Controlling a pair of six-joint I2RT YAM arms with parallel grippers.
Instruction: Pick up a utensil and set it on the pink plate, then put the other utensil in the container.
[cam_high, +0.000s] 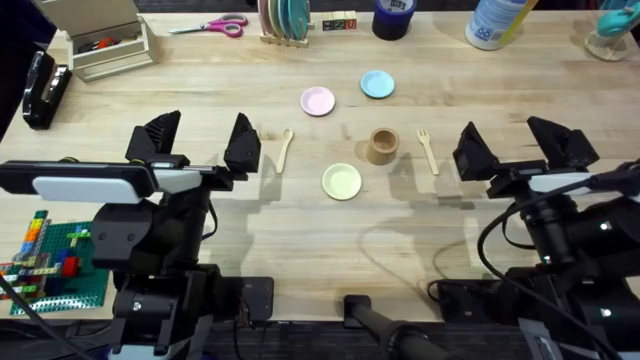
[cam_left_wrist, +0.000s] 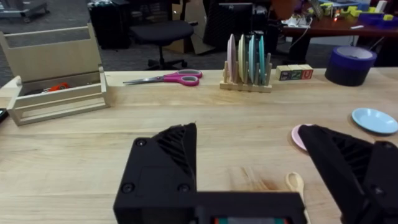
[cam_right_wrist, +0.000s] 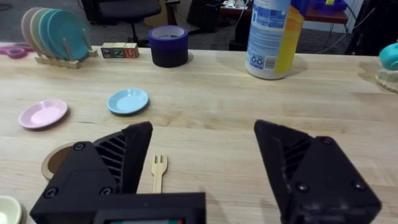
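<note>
Left gripper (cam_high: 200, 141) has its jaws spread wide, nothing between them, hovering over bare table. Just off its right finger, w/ a small gap, lies the wooden spoon (cam_high: 285, 149), bowl end pointing away from the arm bases, handle toward them. Further out past the spoon, ahead & to the right of the jaws, sits the pink plate (cam_high: 318, 101), not touching anything.

Right gripper (cam_high: 513, 146) is also wide open & empty. Just off its left finger lies the wooden fork (cam_high: 428, 149), tines away from the bases. Beyond the fork, further left of those jaws, stands the tan container (cam_high: 382, 145), upright, open top, near the fork but apart from it.

Btw the two grippers, nearer the bases than the container, is a pale yellow plate (cam_high: 342, 181). A light blue plate (cam_high: 377, 84) sits beside the pink one, farther out.
</note>
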